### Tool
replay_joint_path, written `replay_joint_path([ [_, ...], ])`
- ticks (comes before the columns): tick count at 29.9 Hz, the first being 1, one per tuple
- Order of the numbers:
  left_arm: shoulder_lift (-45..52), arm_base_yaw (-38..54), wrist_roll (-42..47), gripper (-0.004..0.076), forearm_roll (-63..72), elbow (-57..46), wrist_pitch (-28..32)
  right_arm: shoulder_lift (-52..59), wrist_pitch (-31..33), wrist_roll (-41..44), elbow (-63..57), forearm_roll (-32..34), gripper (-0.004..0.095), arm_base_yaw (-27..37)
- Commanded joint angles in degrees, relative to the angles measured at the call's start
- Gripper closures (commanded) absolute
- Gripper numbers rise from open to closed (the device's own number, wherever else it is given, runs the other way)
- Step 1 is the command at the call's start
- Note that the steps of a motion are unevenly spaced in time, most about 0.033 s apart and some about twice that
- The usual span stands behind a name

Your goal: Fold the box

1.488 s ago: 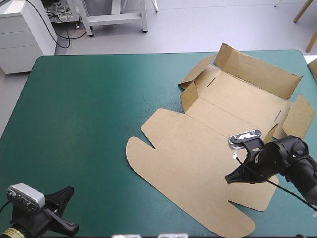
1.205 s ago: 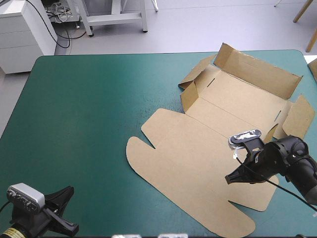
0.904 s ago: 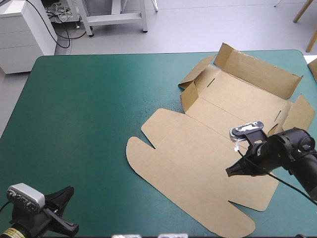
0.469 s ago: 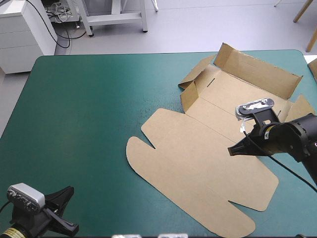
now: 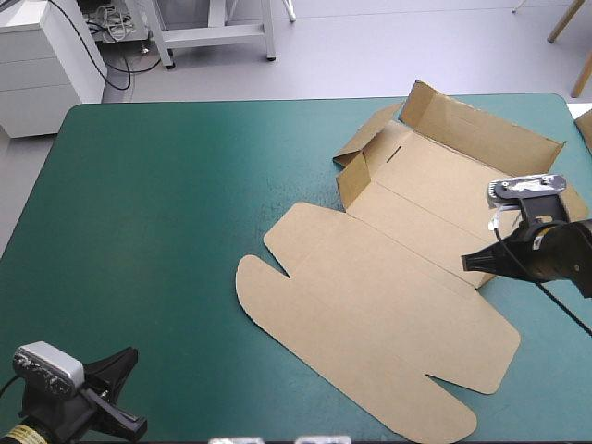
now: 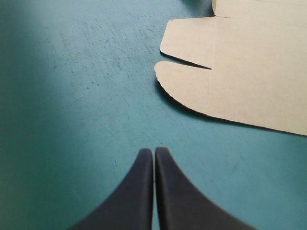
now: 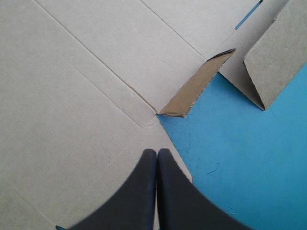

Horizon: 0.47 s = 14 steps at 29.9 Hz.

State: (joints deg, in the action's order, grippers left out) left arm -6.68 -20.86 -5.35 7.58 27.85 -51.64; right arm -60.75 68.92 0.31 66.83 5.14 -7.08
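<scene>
**Box and two tools on the worktop.** One brown box [image 5: 388,305], a single cut sheet, mostly unfolded on the teal-green worktop [image 5: 157,213]. Two tools, each with two black fingers pressed together into one pointed arch, neither pinching anything.

**Right tool** [image 7: 157,151]: tips over flat board at the sheet's edge, bare cover just beside them; contact with the board not discernible. Ahead and to one side, one small corner flap [image 7: 194,93], tilted up from its crease. Beyond that, one larger side flap [image 7: 276,52], partly raised. Farther off on the same side, one long wall [image 5: 481,129], raised. Two end flaps [image 5: 356,180] lifted well ahead of this tool.

**Left tool** [image 6: 154,151]: above bare cover, well apart from the right tool. Ahead and to one side, the flat lid panel [image 6: 254,72], ending in two rounded tabs [image 6: 184,84] split by one narrow notch, near the tips but not under them.
</scene>
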Motion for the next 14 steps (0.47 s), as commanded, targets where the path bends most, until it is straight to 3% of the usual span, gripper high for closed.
replay_joint_path([
  [1,-0.99,-0.35,0.16,0.0731,0.83,1.25,4.08,1.14,-1.79,-3.72,1.85,-2.7,0.093,6.54],
  [8,-0.99,-0.35,0.16,0.0731,0.83,1.25,4.08,1.02,-1.79,-5.06,1.85,-3.44,0.0929,16.69],
  [12,-0.99,-0.35,0.16,0.0731,0.83,1.25,4.08,1.02,-1.89,-5.06,1.85,-3.92,0.0912,18.01],
  [14,-0.99,-0.35,0.16,0.0731,0.83,1.25,4.08,1.02,-1.89,-5.21,1.85,-5.63,0.0856,18.01],
])
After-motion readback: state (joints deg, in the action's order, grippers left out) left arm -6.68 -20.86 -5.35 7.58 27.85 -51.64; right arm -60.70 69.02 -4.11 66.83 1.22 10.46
